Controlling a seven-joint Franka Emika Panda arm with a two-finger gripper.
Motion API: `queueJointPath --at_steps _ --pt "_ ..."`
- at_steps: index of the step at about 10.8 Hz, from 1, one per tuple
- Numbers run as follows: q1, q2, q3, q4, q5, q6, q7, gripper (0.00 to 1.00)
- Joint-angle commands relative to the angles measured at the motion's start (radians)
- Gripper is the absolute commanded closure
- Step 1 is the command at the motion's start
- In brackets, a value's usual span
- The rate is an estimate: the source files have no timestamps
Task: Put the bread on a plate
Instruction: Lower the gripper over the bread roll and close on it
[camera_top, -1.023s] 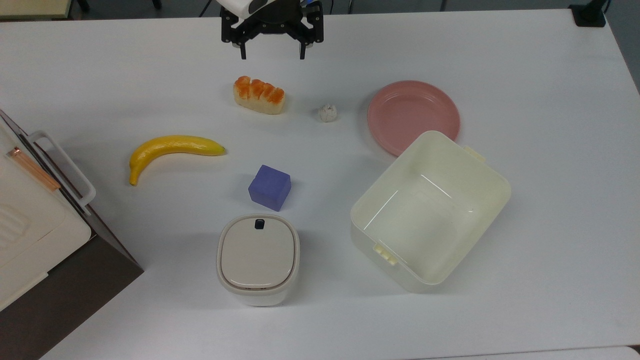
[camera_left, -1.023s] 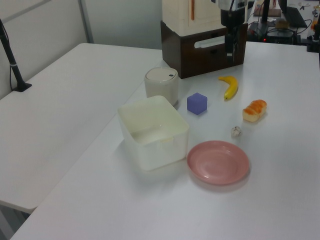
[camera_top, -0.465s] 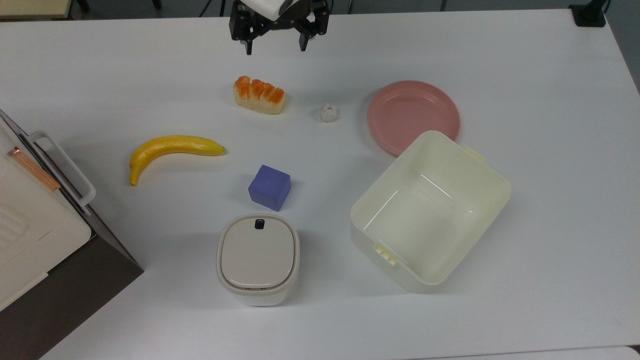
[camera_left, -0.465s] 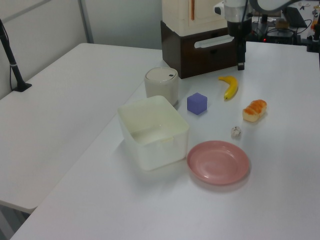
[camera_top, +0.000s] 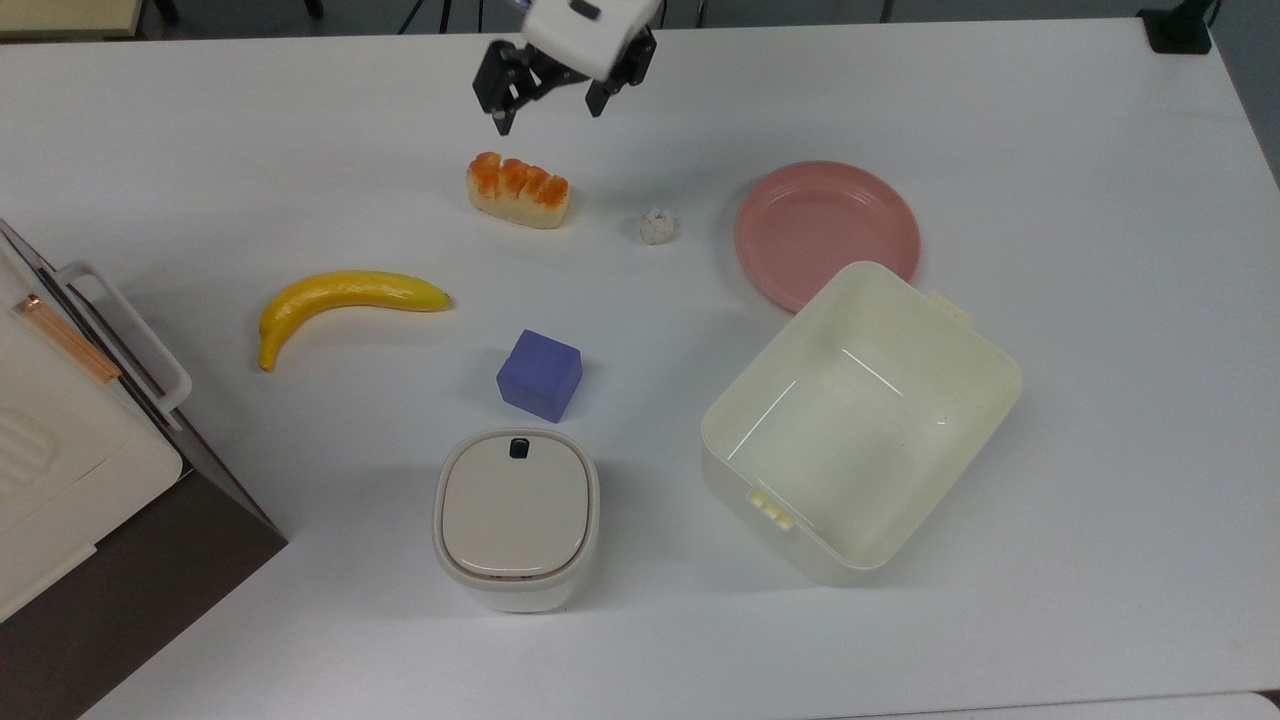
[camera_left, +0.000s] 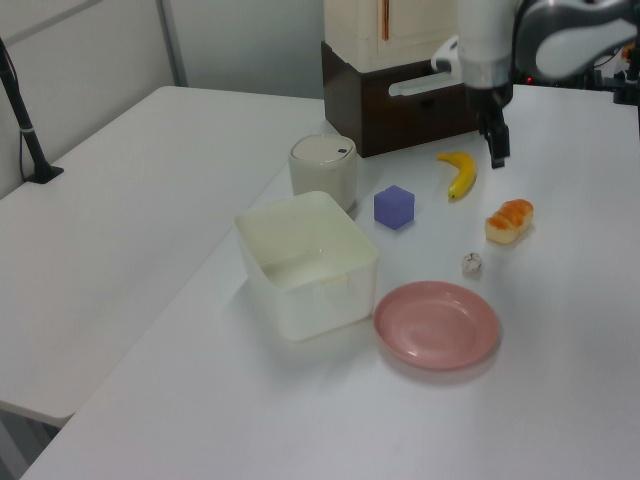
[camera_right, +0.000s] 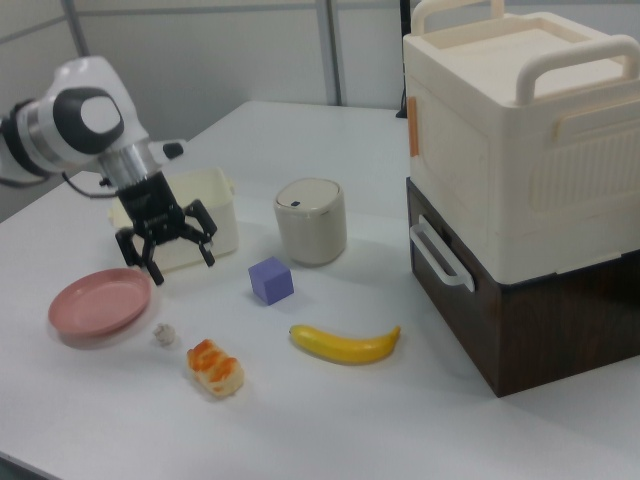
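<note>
The bread (camera_top: 517, 189) is a small cream loaf with an orange-brown segmented top, lying on the white table; it also appears in the left view (camera_left: 510, 221) and the right view (camera_right: 215, 367). The pink plate (camera_top: 827, 232) sits apart at the top view's right, seen also as plate (camera_left: 437, 325) and plate (camera_right: 100, 303). My gripper (camera_top: 548, 115) hangs open in the air just beyond the bread, holding nothing. In the right view the gripper (camera_right: 182, 265) hovers above and behind the loaf with its fingers spread. The left view shows the gripper (camera_left: 497, 152) above the bread.
A white lumpy ball (camera_top: 656, 226) lies between bread and plate. A cream tub (camera_top: 860, 420) overlaps the plate's near rim. A banana (camera_top: 345, 298), purple cube (camera_top: 540, 374), lidded container (camera_top: 516, 515) and a tall cabinet (camera_right: 520, 190) stand nearby.
The gripper has come down and closer to the bread and has turned about its axis. Nothing on the table has moved.
</note>
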Motion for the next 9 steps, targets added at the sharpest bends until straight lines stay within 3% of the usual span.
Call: queueJointPath --at_steps 1,3,4,9 --pt "0.003 0.120 0.038 -0.034 -0.167 0.034 -0.042 0.00" --pt "0.025 0.207 0.038 -0.035 -0.276 0.034 -0.039 0.00" --pt "0.028 0.212 0.040 -0.044 -0.296 0.034 -0.039 0.00" --pt "0.031 0.186 0.067 -0.168 -0.325 0.065 -0.050 0.00"
